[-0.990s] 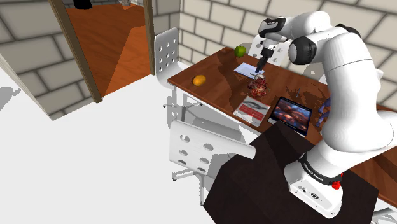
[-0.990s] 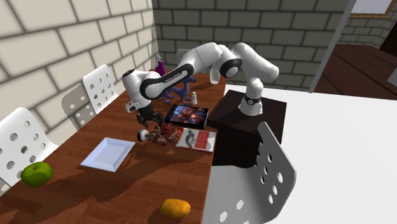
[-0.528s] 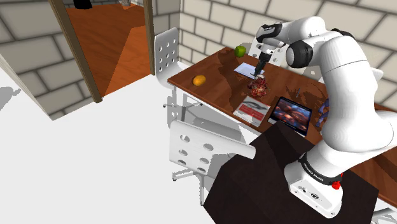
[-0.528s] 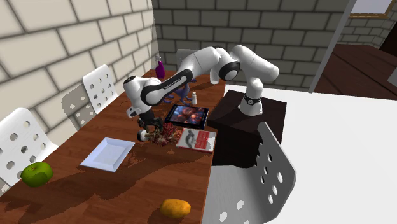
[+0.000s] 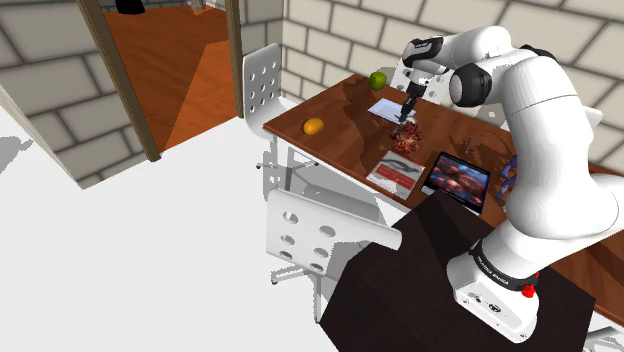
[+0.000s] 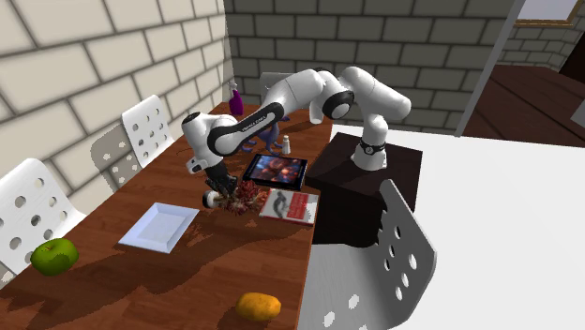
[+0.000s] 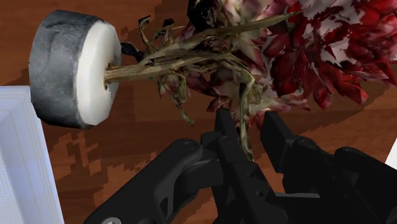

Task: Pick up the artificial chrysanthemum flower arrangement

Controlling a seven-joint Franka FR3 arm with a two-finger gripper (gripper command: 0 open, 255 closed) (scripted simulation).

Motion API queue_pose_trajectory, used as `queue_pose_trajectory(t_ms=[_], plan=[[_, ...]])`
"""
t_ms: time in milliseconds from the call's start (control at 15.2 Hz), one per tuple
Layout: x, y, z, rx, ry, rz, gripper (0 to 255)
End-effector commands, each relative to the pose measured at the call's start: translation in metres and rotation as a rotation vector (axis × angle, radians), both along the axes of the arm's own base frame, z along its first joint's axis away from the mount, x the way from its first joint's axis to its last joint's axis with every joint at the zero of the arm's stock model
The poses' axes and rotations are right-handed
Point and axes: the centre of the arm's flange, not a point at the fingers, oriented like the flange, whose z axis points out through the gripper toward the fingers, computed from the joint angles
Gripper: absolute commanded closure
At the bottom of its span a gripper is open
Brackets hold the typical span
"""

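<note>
The flower arrangement lies on its side on the brown table. It has a round grey and white base, dry stems and red and white blooms. My black gripper reaches down onto its stems just beside the blooms, and the fingers stand close together with a thin stem hanging loose between them. In the shoulder view the gripper sits right above the arrangement. In the second exterior view the gripper presses in between the base and the blooms of the arrangement.
A white tray lies beside the base. A magazine and a tablet lie close on the stand's side. A green apple and an orange fruit sit farther along the table. White chairs stand at its edges.
A second ago the hand sat slightly higher; it has come down onto the arrangement's stems. Over the last half second the arm has stayed put. The arrangement has not moved.
</note>
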Motion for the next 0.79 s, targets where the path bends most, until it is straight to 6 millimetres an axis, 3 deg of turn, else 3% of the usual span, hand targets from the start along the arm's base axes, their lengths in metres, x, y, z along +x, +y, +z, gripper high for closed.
queue_pose_trajectory(t_ms=[0, 726], plan=[[-0.001, 0.0, -0.002, 0.001, 0.003, -0.001, 255], [-0.001, 0.0, 0.052, 0.001, 0.003, -0.002, 255]])
